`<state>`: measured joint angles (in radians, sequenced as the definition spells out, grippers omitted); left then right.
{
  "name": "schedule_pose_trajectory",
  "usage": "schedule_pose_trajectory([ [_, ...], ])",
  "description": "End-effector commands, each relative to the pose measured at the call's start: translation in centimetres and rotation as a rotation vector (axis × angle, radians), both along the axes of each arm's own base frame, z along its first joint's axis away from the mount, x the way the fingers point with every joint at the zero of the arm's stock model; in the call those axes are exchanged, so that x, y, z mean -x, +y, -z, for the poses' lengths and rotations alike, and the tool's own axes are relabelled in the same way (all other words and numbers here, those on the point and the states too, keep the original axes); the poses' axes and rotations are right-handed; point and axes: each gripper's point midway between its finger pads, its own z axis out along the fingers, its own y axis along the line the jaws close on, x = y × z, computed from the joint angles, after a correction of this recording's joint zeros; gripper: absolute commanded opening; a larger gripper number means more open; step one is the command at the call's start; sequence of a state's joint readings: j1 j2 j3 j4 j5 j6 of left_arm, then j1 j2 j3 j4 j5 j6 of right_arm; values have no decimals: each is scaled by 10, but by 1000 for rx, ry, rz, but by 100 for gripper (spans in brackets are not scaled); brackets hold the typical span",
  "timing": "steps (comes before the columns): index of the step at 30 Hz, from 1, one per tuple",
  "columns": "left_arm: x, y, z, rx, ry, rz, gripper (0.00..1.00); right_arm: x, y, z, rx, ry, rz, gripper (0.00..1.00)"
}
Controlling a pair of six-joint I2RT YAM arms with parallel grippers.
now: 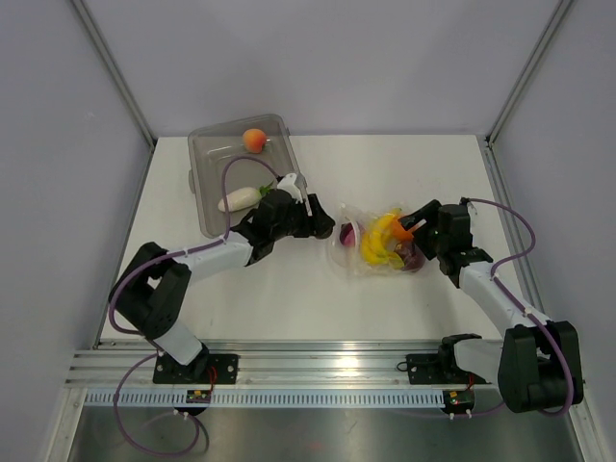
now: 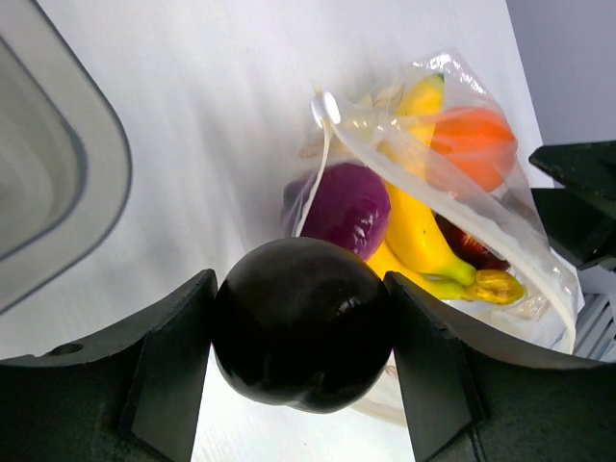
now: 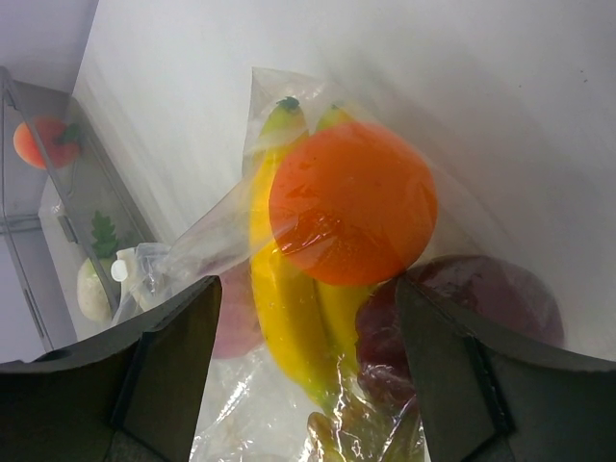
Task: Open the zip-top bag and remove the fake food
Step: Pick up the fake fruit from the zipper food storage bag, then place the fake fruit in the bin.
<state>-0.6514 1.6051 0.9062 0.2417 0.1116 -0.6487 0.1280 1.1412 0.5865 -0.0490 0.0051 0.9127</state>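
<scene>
The zip-top bag lies on the table between my two arms. It looks soft, light and slippery, so I would pinch it by the zip edge near the white slider. The fake food inside looks small, hard and smooth. My left gripper hugs a dark round piece beside the bag. My right gripper stands wide at the bag's right end, holding nothing.

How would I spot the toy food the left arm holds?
Find the clear bag of toy fruit mid-table; the left pincer sits just left of it. Clamped in it is a dark ball: glossy, near-black and outside the bag, unlike the fruit inside.
</scene>
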Motion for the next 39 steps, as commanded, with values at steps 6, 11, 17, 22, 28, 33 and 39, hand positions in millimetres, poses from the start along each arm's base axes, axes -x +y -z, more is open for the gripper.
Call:
schedule_pose_trajectory([
  [6, -33, 35, -72, 140, -178, -131, 56, -4, 4, -17, -16, -65, -27, 80],
  [11, -52, 71, -78, 179, -193, -263, 56, -4, 5, -16, -18, -62, -35, 80],
  [17, -74, 124, -77, 173, -195, -476, 57, -3, 6, -17, -25, -63, -38, 80],
  [22, -85, 158, -60, 128, -187, -598, 62, -2, 8, -19, -33, -68, -44, 80],
  [28, -92, 175, -38, 83, -156, -644, 77, -1, 9, -18, -40, -65, -46, 80],
  [33, -90, 179, -33, 46, -141, -651, 92, -1, 9, -18, -38, -66, -47, 83],
  [39, -84, 199, -21, -32, -50, -763, 99, -1, 8, -19, -37, -67, -47, 85],
])
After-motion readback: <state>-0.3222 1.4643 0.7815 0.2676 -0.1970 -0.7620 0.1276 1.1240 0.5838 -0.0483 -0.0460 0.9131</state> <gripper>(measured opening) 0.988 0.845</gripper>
